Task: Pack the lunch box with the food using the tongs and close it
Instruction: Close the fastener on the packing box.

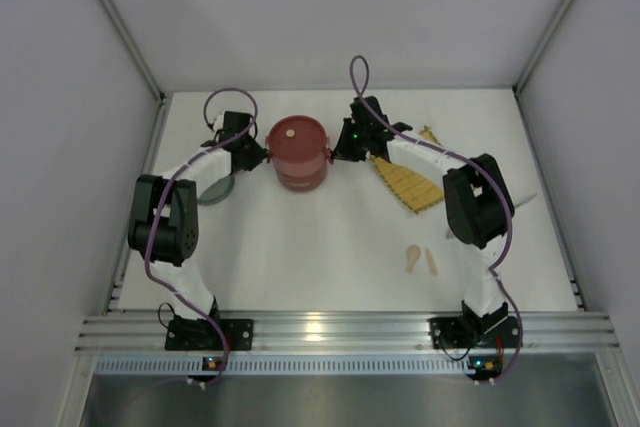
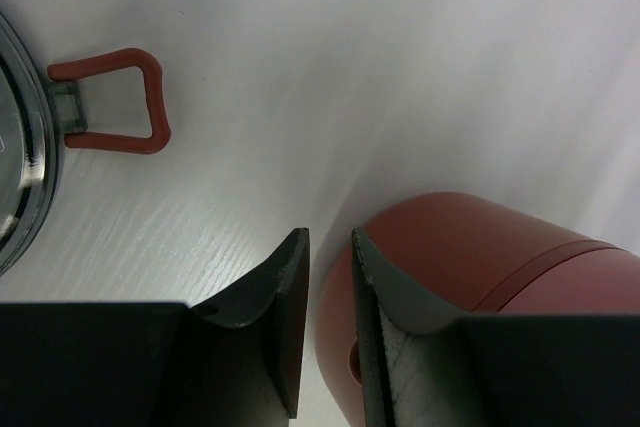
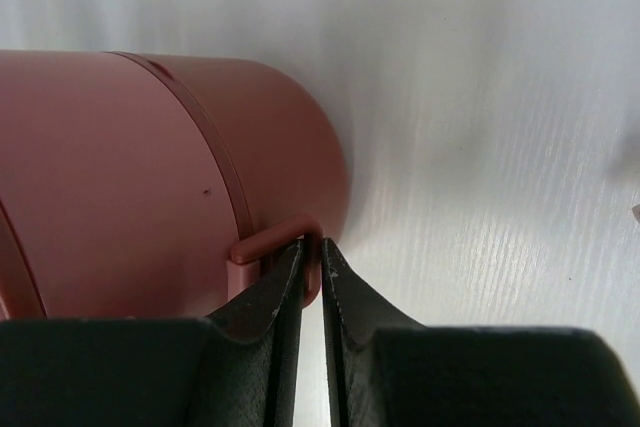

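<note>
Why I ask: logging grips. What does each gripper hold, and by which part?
Right gripper pinches the lunch box's side handle. Left gripper sits at its other side; hold unclear.

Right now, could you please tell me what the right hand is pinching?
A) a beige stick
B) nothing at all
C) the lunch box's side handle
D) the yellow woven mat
C: the right wrist view shows the right hand closed on the small side handle of the dark-red lunch box.

Between left gripper (image 1: 262, 155), right gripper (image 1: 335, 154): lunch box (image 1: 297, 152); mat (image 1: 408, 182) further right.
</note>
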